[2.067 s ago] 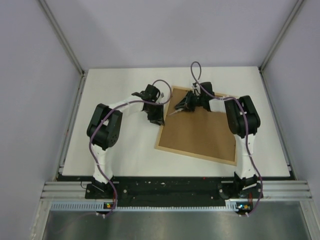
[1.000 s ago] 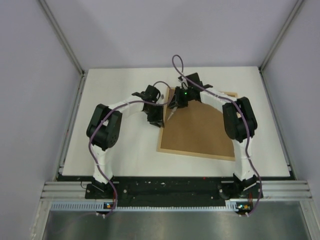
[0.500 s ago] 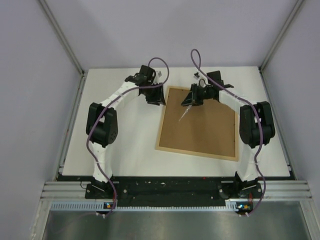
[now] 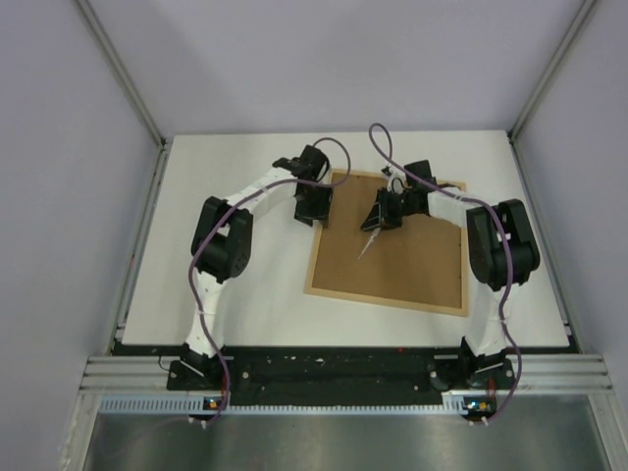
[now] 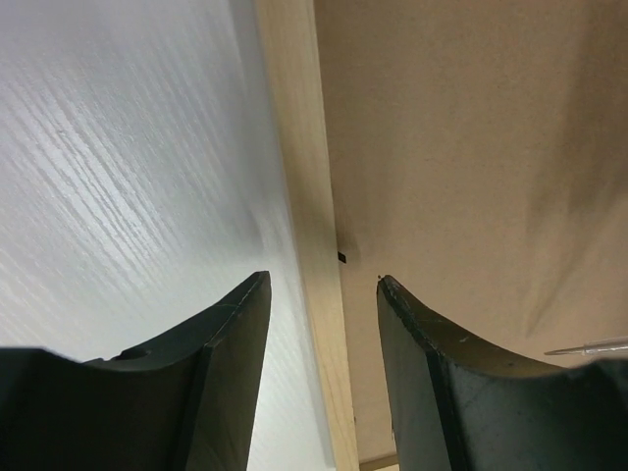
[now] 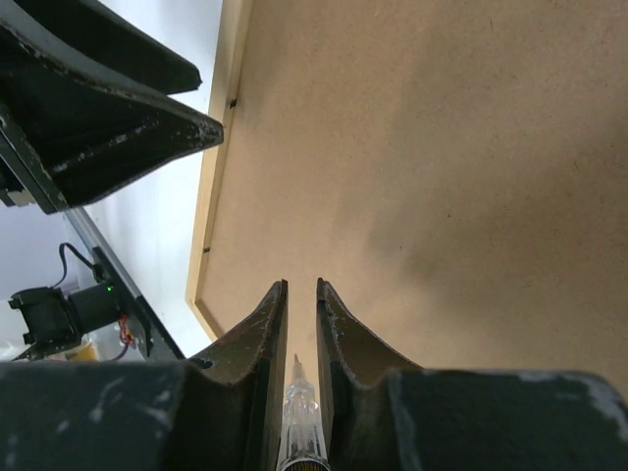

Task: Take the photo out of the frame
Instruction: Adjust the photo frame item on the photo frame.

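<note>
- Left gripper (image 5: 322, 283): jaws stand apart and grasp nothing. They straddle the light-wood border of the frame (image 5: 302, 147) from above. One finger (image 5: 211, 373) is over the table (image 5: 118, 147) and the other is over the board (image 5: 461, 128).
- A small dark tab (image 5: 341, 257) sits at the seam between border and board, just ahead of the gap between the left fingers.
- Right gripper (image 6: 300, 285): clenched on a thin clear tool (image 6: 296, 407), which lies in the narrow slit between the two fingers.
- In the top view the tool sticks out of the right gripper toward the near-left, with its thin end over the board. I cannot tell whether the tip touches the board.
- The two grippers are near each other at the frame's far-left part. The left one is at the left border and the right one is further in, over the board. The left gripper's fingers show at the upper left of the right wrist view.
- The frame lies flat on the table with its back up and is turned a little askew. It sits right of centre, between the two arms, with its near edge well apart from the arm bases.
- The board is plain brown and fills the frame's back inside the border.
- In the right wrist view, two small dark marks show along the same border at the board's edge.
- The table is white with a faint grain.
</note>
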